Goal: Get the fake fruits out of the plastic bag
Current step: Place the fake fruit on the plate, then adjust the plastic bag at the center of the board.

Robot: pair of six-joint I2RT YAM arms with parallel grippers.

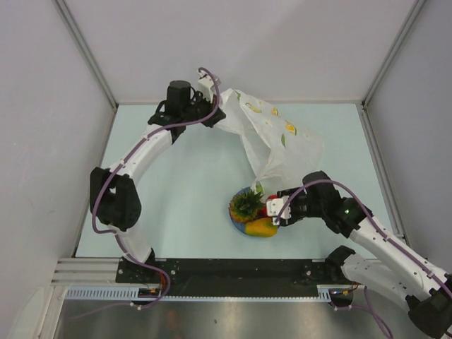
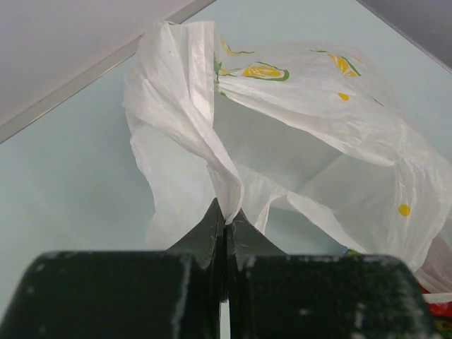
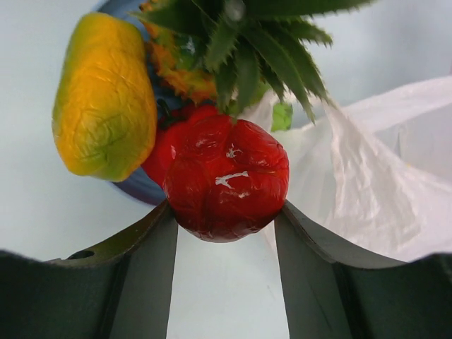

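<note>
The translucent white plastic bag [image 1: 282, 141] with green-yellow print hangs from my left gripper [image 1: 214, 111], which is shut on a bunched edge [image 2: 224, 185] at the far left; its lower end trails down to the table beside the plate. My right gripper [image 1: 272, 210] is shut on the red pepper-like piece [image 3: 226, 176], both fingers against its sides, right beside the blue plate [image 1: 237, 224]. The pineapple [image 1: 247, 205] with its green crown [image 3: 254, 35] and the yellow-orange mango [image 3: 104, 106] lie on the plate. I cannot make out the green apple.
Grey walls enclose the pale table on three sides. The bag's loose end [image 3: 367, 176] lies just beyond my right gripper. The black base rail [image 1: 226, 268] runs along the near edge.
</note>
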